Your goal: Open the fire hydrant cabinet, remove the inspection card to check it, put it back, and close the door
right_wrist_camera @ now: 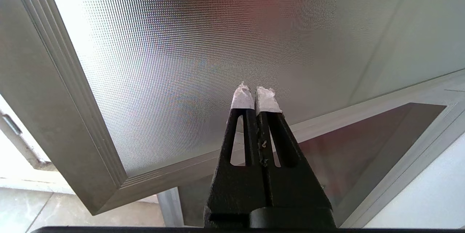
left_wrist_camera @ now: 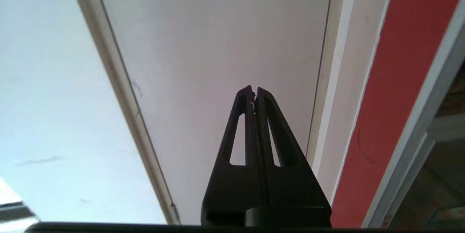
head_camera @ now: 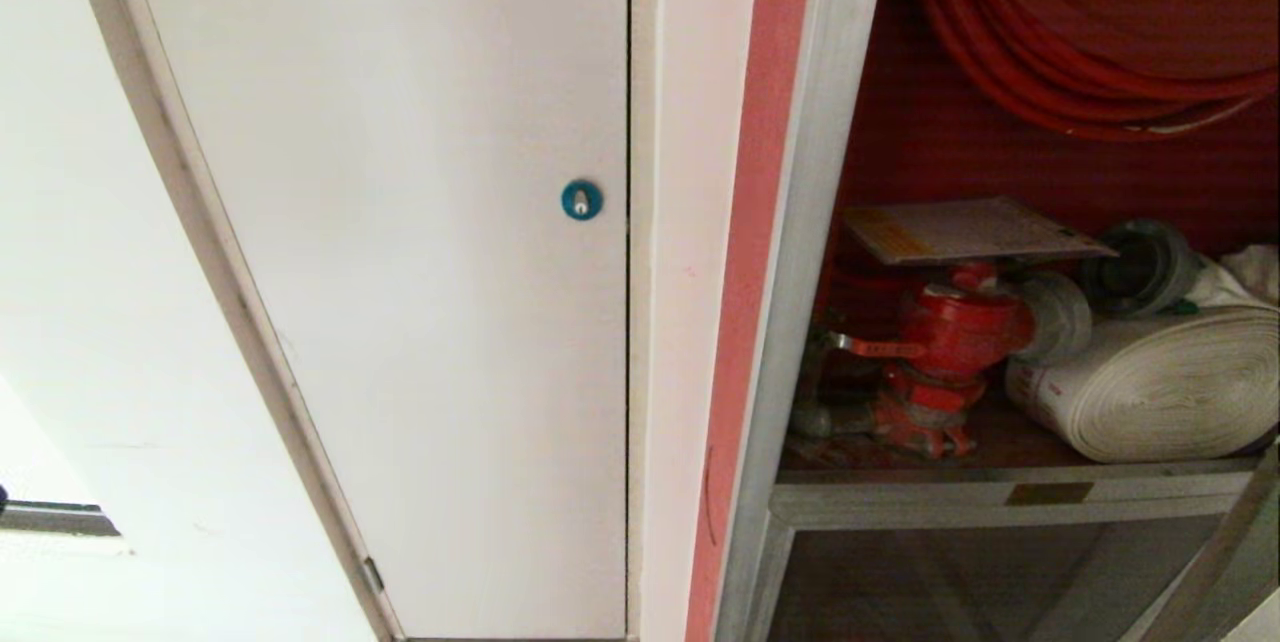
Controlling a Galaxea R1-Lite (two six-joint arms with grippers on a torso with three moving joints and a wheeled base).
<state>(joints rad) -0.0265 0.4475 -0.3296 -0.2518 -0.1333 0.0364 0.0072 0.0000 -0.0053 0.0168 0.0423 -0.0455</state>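
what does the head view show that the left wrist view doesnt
Only the head view looks into the open fire hydrant cabinet: the inspection card lying flat on the red valve, the white rolled hose beside it and the red hose reel above. Neither gripper is in it.

Only the left wrist view shows the left gripper, shut and empty, pointing at the white panel.

Both show that panel, its blue round lock, the red strip and the cabinet's silver frame edge.
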